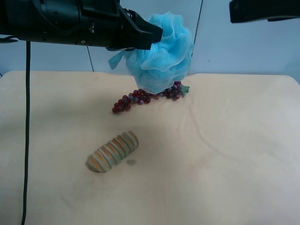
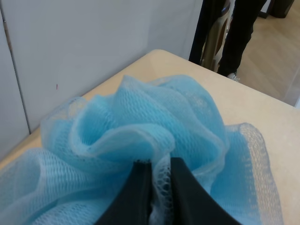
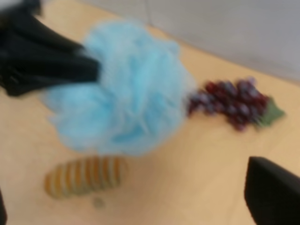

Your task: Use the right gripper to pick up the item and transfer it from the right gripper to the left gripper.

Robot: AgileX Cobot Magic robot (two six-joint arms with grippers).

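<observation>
The light-blue mesh pouf (image 1: 164, 51) hangs in the air above the table's back, over the grape bunch. My left gripper (image 1: 157, 33), on the all-black arm with the thin cable, is shut on it; in the left wrist view its jaws (image 2: 161, 165) pinch the mesh (image 2: 140, 126). The right wrist view, blurred, shows the pouf (image 3: 126, 103) held by that black gripper (image 3: 89, 70). My right gripper's fingers (image 3: 274, 192) stand wide apart at the edges of that view, empty and clear of the pouf. Its arm (image 1: 265, 10) is at the top right of the exterior view.
A purple-red grape bunch (image 1: 147, 97) lies on the beige table (image 1: 225, 154) just under the pouf. A ribbed tan-and-orange loaf (image 1: 113, 151) lies nearer the front. A thin black cable (image 1: 26, 131) hangs down at the left. A white wall stands behind.
</observation>
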